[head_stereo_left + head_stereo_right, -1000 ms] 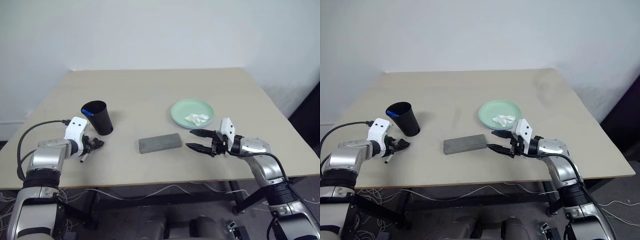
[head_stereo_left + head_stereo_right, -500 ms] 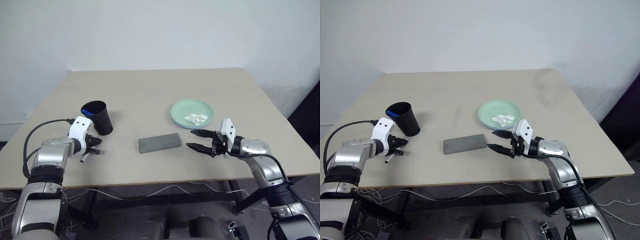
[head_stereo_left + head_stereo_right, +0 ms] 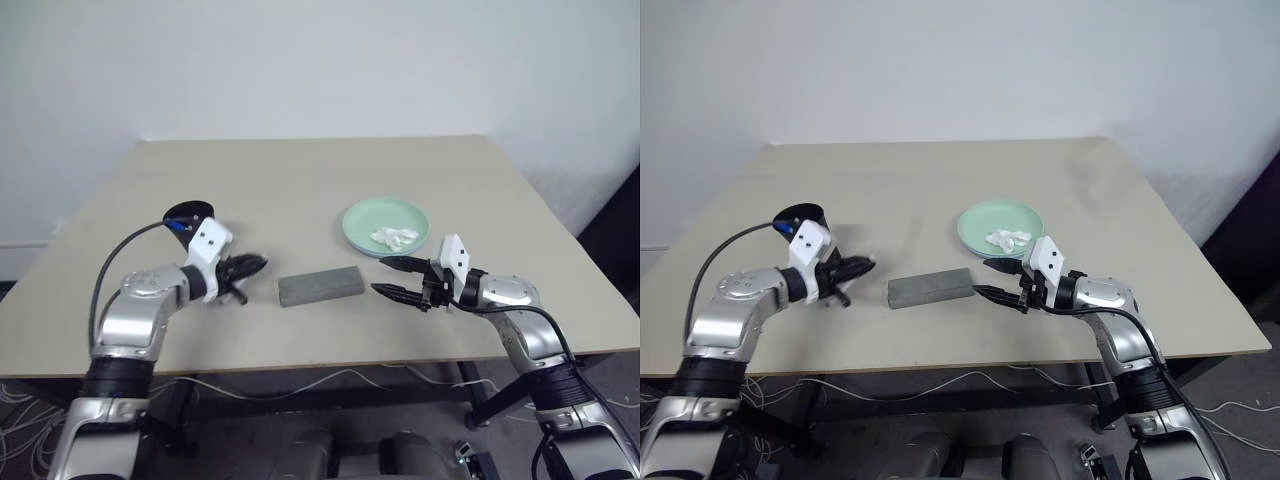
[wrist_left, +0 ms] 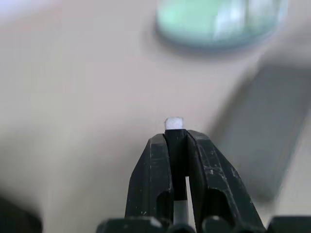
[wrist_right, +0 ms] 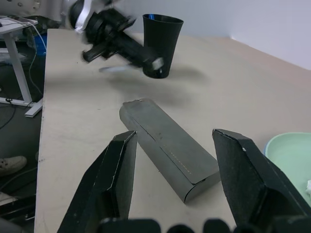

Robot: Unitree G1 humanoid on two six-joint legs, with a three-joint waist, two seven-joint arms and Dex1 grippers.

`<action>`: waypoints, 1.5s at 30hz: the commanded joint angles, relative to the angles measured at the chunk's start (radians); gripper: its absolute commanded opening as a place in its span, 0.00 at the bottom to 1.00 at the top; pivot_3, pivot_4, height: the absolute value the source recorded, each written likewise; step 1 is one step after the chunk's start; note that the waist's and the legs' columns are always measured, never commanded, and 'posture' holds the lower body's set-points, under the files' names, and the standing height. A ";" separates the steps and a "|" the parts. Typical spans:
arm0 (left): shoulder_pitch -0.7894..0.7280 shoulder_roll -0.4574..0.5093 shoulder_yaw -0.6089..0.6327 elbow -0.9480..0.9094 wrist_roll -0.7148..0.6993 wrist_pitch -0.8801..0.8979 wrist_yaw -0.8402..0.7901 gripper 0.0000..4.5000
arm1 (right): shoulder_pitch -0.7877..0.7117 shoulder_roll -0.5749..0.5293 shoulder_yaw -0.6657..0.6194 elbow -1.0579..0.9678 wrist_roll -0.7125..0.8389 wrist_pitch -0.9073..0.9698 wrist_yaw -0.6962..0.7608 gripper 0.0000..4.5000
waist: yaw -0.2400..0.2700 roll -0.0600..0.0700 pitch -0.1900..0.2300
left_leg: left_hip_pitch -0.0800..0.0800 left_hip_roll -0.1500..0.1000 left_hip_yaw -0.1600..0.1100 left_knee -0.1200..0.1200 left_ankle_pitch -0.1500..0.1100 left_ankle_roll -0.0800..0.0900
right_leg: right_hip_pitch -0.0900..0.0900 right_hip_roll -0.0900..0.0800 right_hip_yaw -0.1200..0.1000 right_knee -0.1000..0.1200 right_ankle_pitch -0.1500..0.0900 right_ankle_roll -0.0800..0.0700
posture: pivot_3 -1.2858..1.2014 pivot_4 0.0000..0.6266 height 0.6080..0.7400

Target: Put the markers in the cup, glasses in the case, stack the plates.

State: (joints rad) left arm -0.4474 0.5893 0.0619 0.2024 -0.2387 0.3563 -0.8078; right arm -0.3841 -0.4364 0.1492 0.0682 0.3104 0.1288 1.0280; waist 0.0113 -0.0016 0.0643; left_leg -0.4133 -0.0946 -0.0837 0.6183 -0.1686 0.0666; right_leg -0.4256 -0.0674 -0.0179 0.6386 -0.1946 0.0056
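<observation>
Since a second ago the left tool (image 3: 252,266) has swung away from the desk's (image 3: 300,180) left edge toward the middle, lifted clear of the surface, and it now hangs in front of the black cup (image 3: 185,216), between cup and grey case (image 3: 320,285). Its fingers are pinched narrow on a white-bodied marker (image 4: 174,123), whose pale end pokes out past the fingertips in the left wrist view. No writing or label can be read on anything. The cup stands upright behind that arm, with a touch of blue inside its rim. The case lies closed and flat at mid-desk, just beside the right tool (image 3: 393,279), whose fingers are half open and point at the case's near end without touching it; this tool has kept its place. Behind it sits the mint green plate (image 3: 385,226), carrying a crumpled white tissue (image 3: 394,237).
</observation>
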 commanded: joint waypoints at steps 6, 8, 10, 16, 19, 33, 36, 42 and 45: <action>-0.230 -0.091 0.074 0.245 0.067 -0.412 0.189 0.01 | -0.025 0.008 -0.020 -0.009 -0.015 -0.036 -0.025 0.60 | 0.000 0.000 0.000 | 0.001 0.000 0.001 0.002 0.000 0.000 | 0.000 0.001 0.000 0.000 0.000 0.001 | 0.52 0.00 0.98; -0.285 -0.102 0.085 0.329 0.089 -0.511 0.247 0.01 | -0.026 0.009 -0.027 -0.020 -0.010 -0.035 -0.030 0.60 | 0.000 0.000 0.000 | 0.001 0.000 0.001 0.003 0.000 0.000 | 0.000 0.001 0.000 0.000 0.002 0.003 | 0.52 0.00 0.98; -0.336 -0.102 0.095 0.417 0.114 -0.605 0.313 0.01 | -0.028 0.008 -0.033 -0.034 -0.003 -0.031 -0.032 0.60 | 0.000 -0.001 0.000 | 0.001 -0.001 0.001 0.004 0.000 0.000 | 0.000 0.001 0.000 0.000 0.002 0.003 | 0.52 0.00 0.98; -0.450 -0.074 0.107 0.654 0.186 -0.793 0.478 0.01 | -0.032 0.011 -0.047 -0.067 0.013 -0.019 -0.043 0.60 | 0.000 -0.001 0.000 | 0.000 -0.001 0.001 0.006 0.000 0.000 | 0.002 0.001 -0.001 0.000 0.002 0.004 | 0.52 0.00 0.98; -0.475 -0.060 0.102 0.728 0.211 -0.850 0.531 0.01 | -0.029 0.008 -0.049 -0.072 0.013 -0.018 -0.046 0.60 | 0.000 -0.001 0.000 | 0.001 -0.001 0.001 0.007 0.000 0.000 | 0.002 0.001 -0.002 0.001 0.002 0.004 | 0.52 0.00 0.98; -0.458 -0.038 0.095 0.890 0.264 -0.919 0.658 0.01 | -0.035 0.005 -0.046 -0.072 0.015 -0.012 -0.054 0.60 | 0.002 -0.001 -0.001 | 0.000 -0.001 0.001 0.009 0.000 0.000 | 0.002 0.000 -0.008 0.001 0.003 0.005 | 0.52 0.00 0.98; -0.453 -0.046 0.093 0.905 0.261 -0.925 0.654 0.01 | -0.041 0.007 -0.043 -0.067 0.014 -0.013 -0.051 0.60 | 0.002 -0.001 -0.001 | 0.000 -0.001 0.001 0.009 0.000 0.000 | 0.002 0.000 -0.008 0.001 0.003 0.005 | 0.52 0.00 0.98; -0.445 -0.059 0.100 0.918 0.248 -0.929 0.643 0.24 | -0.046 0.011 -0.039 -0.063 0.013 -0.013 -0.048 0.60 | 0.002 -0.001 -0.001 | 0.000 -0.001 0.000 0.009 0.000 0.000 | 0.002 0.000 -0.008 0.001 0.003 0.005 | 0.52 0.00 0.98; -0.444 -0.061 0.103 0.920 0.244 -0.929 0.643 0.48 | -0.047 0.011 -0.038 -0.064 0.013 -0.012 -0.048 0.60 | 0.001 -0.001 -0.001 | 0.000 -0.001 0.000 0.009 0.000 0.000 | 0.002 0.000 -0.008 0.001 0.003 0.005 | 0.52 0.00 0.98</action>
State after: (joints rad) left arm -0.8810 0.5217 0.1468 1.1372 0.0212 -0.5516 -0.1687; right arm -0.4101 -0.4262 0.1278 0.0260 0.3133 0.1215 0.9817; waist 0.0127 -0.0030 0.0637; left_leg -0.4130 -0.0952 -0.0833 0.6275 -0.1685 0.0668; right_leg -0.4237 -0.0671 -0.0264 0.6396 -0.1919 0.0103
